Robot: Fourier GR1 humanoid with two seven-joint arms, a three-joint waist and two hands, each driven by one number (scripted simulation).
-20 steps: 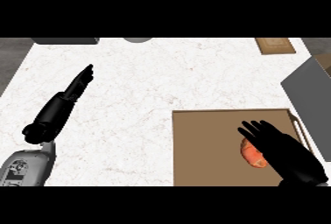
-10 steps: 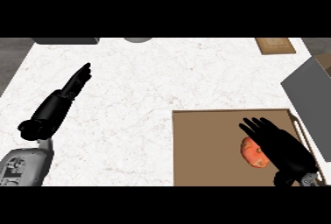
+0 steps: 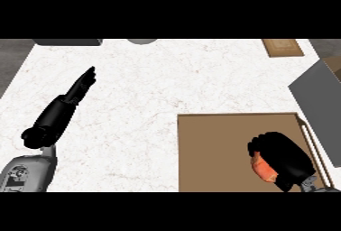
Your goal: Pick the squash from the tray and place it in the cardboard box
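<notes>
In the head view the right hand point(image 3: 283, 155) lies over the squash point(image 3: 262, 168) on the brown tray point(image 3: 213, 149) at the near right. Its fingers are curled down round the squash so that only an orange edge shows, which looks like a grasp taken ready for lifting. The left hand point(image 3: 78, 88) rests well apart on the white counter point(image 3: 173, 81) at the left, fingers straight, likely kept out of the way. A flat brown thing point(image 3: 282, 47) at the far right corner may be the cardboard box, though I cannot tell.

Single head view looks steeply down onto the counter point(image 3: 166, 90).
</notes>
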